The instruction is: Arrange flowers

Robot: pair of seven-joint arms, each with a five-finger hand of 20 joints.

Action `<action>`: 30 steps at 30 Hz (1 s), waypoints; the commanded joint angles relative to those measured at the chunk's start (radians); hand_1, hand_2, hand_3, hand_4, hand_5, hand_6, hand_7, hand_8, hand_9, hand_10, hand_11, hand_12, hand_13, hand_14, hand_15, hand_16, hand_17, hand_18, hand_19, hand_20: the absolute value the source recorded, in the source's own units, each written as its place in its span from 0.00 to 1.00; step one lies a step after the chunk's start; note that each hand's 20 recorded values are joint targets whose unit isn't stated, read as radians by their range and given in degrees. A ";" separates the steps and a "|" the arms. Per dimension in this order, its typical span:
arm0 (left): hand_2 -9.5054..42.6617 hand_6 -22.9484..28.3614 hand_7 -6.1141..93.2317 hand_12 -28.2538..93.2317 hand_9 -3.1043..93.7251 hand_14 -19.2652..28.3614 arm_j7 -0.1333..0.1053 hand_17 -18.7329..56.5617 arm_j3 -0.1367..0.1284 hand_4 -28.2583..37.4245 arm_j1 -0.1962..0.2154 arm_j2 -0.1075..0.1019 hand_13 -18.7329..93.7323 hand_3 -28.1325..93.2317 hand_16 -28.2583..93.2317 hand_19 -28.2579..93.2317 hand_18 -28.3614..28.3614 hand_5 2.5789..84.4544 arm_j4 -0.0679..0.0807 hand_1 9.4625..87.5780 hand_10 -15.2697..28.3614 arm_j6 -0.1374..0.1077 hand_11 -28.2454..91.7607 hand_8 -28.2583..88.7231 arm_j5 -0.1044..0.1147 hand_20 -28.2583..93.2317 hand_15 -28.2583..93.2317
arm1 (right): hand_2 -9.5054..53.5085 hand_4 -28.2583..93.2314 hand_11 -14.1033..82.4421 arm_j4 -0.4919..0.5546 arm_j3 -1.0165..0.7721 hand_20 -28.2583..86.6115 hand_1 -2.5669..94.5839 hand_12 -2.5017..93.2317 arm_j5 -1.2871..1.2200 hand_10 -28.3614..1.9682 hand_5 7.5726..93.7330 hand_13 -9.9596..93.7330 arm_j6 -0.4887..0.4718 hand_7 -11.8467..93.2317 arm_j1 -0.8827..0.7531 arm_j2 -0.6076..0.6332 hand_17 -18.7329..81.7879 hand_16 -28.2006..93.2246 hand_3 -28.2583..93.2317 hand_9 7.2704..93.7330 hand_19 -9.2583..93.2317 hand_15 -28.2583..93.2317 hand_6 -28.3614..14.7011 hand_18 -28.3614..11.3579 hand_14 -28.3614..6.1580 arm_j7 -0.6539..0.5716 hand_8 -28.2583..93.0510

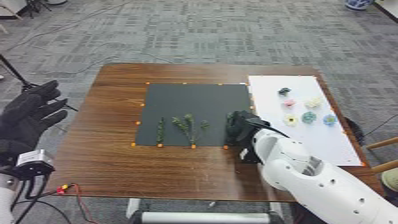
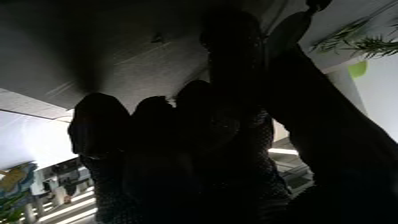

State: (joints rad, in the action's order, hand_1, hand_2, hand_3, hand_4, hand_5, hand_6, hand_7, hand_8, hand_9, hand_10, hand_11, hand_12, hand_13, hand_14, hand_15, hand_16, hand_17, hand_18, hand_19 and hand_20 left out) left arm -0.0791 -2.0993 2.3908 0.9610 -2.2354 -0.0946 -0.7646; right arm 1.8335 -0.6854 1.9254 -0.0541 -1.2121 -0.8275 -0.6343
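At the mat's right edge, the right hand, closed, risked nudging the sprig if swung left.

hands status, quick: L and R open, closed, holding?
Left hand: open, empty, off the table's left side.
Right hand: at the dark mat's right edge; closed; can't tell whether holding.

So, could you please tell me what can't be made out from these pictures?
- Whatever lies beneath the right hand: the hand covers it, head view.
- Whether that hand holds anything: lost in shadow, right wrist view.
- The green sprig's full length: cut off by the right edge, right wrist view.
- The pink flower's petals: too small, head view.
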 commanded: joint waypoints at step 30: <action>0.06 0.49 0.35 0.35 0.19 0.68 0.002 0.11 0.000 0.00 0.005 0.002 0.25 0.80 0.18 0.56 0.85 0.25 -0.001 0.19 0.59 0.003 0.49 0.13 0.003 0.33 0.62 | 0.13 0.06 0.78 -0.018 0.085 0.72 0.31 0.61 0.123 0.59 0.84 0.83 -0.033 0.55 0.011 0.051 0.62 0.65 0.93 0.84 1.00 0.90 0.67 0.12 0.50 0.059 0.29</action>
State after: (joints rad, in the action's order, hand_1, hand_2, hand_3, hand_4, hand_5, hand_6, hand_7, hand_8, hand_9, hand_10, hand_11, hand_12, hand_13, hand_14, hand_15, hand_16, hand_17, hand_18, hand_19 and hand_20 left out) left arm -0.0795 -2.0979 2.3889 0.9568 -2.2340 -0.0939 -0.7645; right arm 1.8404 -0.6269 2.0207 -0.0669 -1.1837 -0.7940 -0.5464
